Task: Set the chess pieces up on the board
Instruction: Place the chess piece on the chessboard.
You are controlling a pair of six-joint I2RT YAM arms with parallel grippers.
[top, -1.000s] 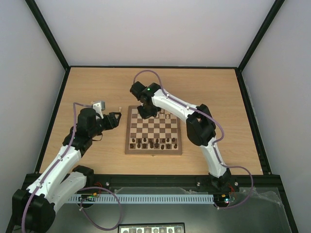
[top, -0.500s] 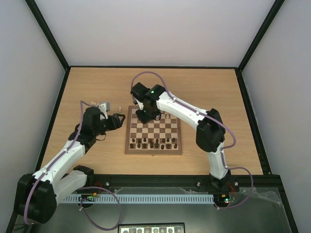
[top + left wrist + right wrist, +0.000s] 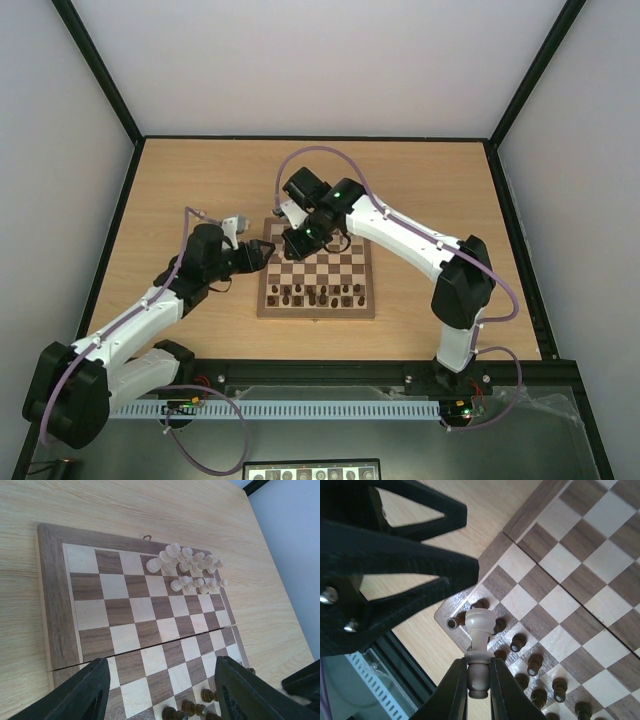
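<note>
Chess piece (image 3: 479,625), pinched between right jaws, over board (image 3: 580,575)

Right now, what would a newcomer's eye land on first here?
The right gripper pinching a pale chess piece by its head end above the board, with the open left gripper close beside it. Then the pale chessmen bunched at the board's far edge, opposite the dark chessmen along the near edge.

Light wood-grain table (image 3: 180,180) is carrying the board (image 3: 315,313), which is lying flat and opened out directly on it, just toward 6 o'clock of centre. Tabletop is showing round the board at 12, 3, 6 and 9 o'clock.
</note>
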